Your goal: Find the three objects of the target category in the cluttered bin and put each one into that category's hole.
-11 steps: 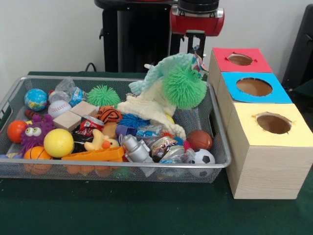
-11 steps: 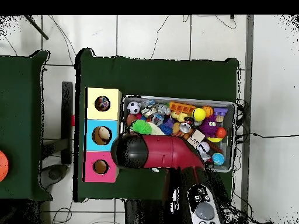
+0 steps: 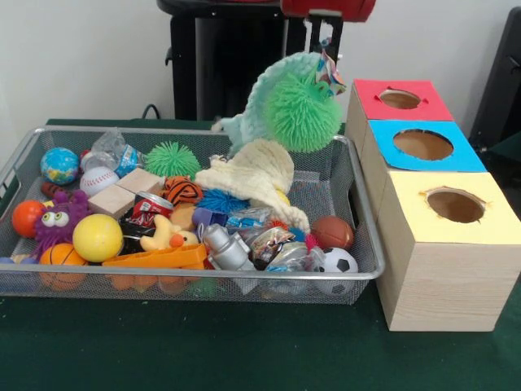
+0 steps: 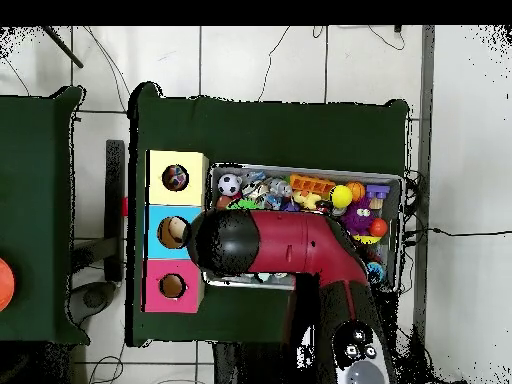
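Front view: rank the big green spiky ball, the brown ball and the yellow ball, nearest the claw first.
1. Big green spiky ball: just below the claw, over the bin's far right corner.
2. Brown ball: bin's right side.
3. Yellow ball: bin's left side.

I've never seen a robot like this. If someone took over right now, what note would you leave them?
Gripper: raised over the bin's far corner beside the boxes; closed.
A small patterned piece sits right under it, lifted along with a teal soft toy and a green spiky ball.
Yellow-topped hole: the overhead view shows something multicoloured inside, so one piece may be in.
Left: get the lifted piece into the yellow hole without the toy and ball, then search the clutter for any others; none clearly shows.
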Controlling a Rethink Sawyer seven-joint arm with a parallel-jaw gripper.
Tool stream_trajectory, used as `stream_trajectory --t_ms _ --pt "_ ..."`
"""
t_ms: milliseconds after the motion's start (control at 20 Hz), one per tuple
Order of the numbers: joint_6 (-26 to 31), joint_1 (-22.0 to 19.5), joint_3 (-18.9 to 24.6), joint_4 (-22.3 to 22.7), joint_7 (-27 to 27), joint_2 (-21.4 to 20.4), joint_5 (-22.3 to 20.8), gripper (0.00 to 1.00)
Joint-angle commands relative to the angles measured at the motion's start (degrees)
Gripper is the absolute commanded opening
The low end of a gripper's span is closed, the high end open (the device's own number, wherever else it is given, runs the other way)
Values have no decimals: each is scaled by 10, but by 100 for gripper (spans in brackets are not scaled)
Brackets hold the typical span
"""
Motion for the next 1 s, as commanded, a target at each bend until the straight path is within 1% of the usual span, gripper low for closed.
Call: stream_trajectory --t_ms 50,200,350,400,550,700,1000 --pt "71 -43 52 -33 -75 -50 14 0" --pt "71 -73 63 -19 -107 -58 21 0" --pt "60 -101 76 5 -125 -66 25 0" --pt "49 -108 82 15 -125 -64 26 0" --pt "11 -124 97 25 -122 -44 15 0" --pt "-2 -135 110 26 -120 -35 7 0" --pt "-25 -139 131 -4 -104 1 -16 0"
